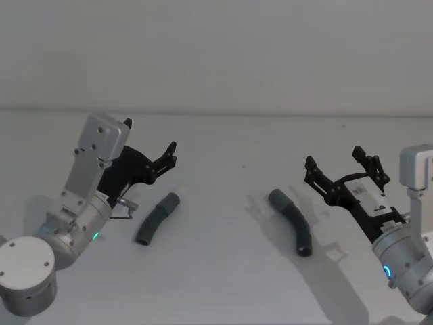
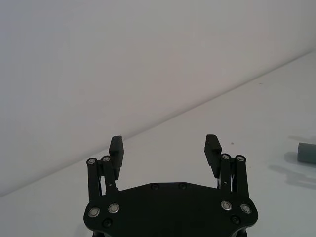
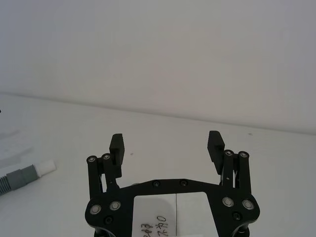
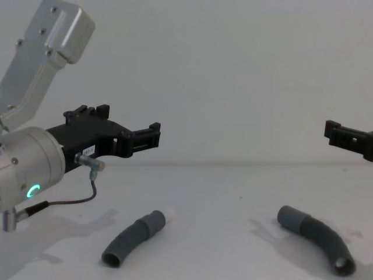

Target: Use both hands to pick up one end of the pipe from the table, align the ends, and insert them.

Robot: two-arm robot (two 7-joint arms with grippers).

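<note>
Sequentially from left: the left gripper (image 2: 164, 150), jaws spread and empty, hangs above the table (image 1: 223, 271), just left of the white-tipped pipe piece (image 1: 156, 219). The socket-ended pipe piece (image 1: 292, 219) lies well apart, near the right gripper (image 3: 167, 145), which is likewise spread, empty and raised.

The right pincer (image 3: 166, 143) stands open over the table (image 3: 276, 160), a white-tipped pipe piece (image 3: 22, 177) lying apart.
</note>
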